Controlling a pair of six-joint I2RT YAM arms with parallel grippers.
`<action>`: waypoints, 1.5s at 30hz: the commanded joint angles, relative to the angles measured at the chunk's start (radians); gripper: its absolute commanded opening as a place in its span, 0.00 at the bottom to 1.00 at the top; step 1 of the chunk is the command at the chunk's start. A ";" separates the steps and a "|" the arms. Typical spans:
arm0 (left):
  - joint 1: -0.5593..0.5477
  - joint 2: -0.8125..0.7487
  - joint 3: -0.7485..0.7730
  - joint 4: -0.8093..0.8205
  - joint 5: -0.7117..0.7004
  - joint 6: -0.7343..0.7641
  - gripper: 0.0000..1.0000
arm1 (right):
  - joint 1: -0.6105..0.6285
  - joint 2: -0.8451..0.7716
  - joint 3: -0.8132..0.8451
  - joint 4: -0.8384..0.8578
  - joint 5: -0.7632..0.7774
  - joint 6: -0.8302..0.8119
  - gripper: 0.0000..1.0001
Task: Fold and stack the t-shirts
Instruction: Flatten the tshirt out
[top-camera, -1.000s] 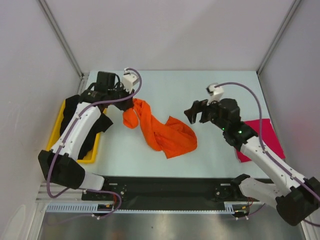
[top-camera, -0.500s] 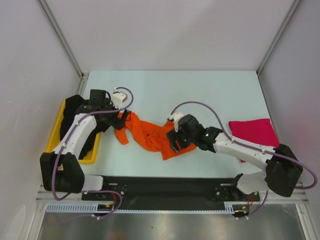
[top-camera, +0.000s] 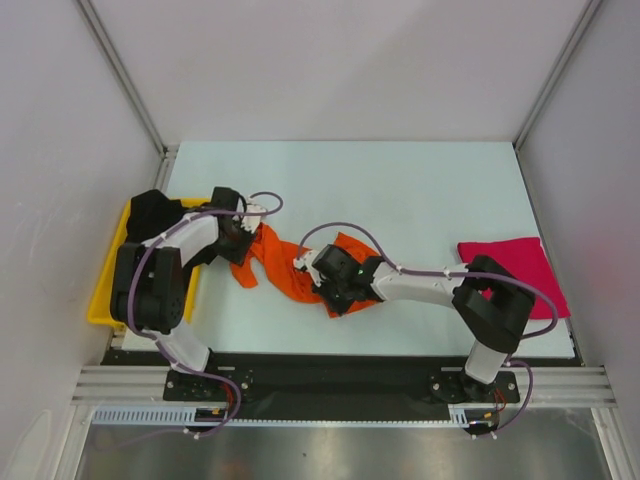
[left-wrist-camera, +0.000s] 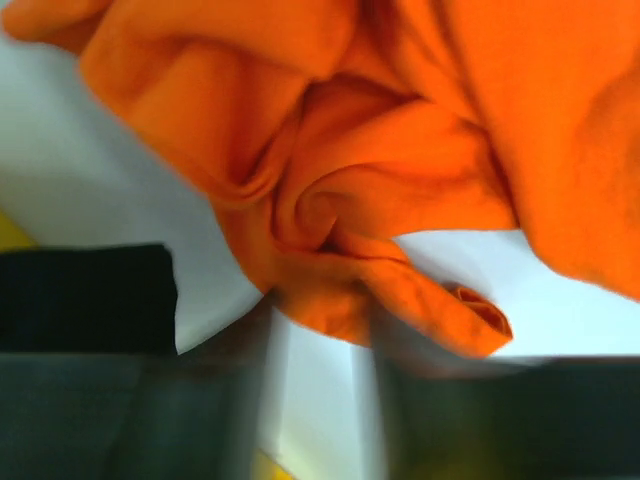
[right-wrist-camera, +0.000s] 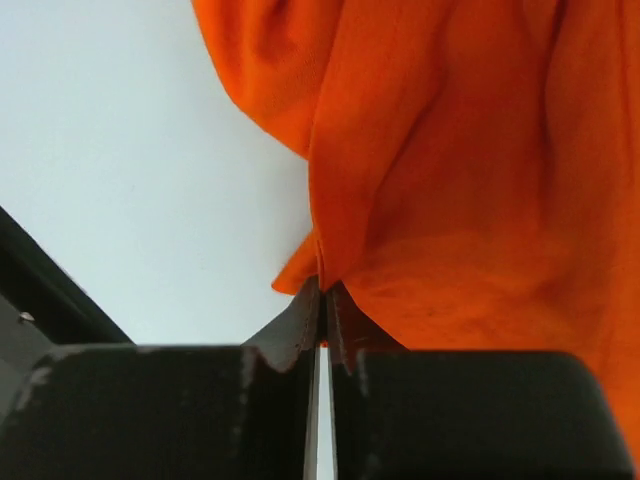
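Three shirts: one orange shirt (top-camera: 285, 265) bunched mid-frame on the worktop (top-camera: 400, 190), one pink shirt (top-camera: 510, 262) flat at the right, one black shirt (top-camera: 150, 215) heaped in the single yellow tray (top-camera: 103, 305) at the left. The right hand (right-wrist-camera: 322, 290) pinches the orange hem tight. The left hand (top-camera: 240, 245) is at its left end, grip too blurred to tell.

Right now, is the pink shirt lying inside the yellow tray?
No, the pink shirt lies flat on the table at the right side, far from the yellow tray, which holds black cloth at the left.
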 joint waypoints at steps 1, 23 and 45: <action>-0.027 0.006 -0.013 0.030 -0.020 -0.015 0.26 | 0.009 -0.012 0.086 -0.031 0.075 0.005 0.00; 0.169 -0.443 0.664 -0.247 -0.138 0.091 0.00 | -0.517 -0.466 0.792 -0.330 -0.072 0.014 0.00; 0.022 -0.373 0.296 -0.136 0.216 0.112 0.03 | -0.805 -0.100 0.899 -0.249 -0.008 0.160 0.00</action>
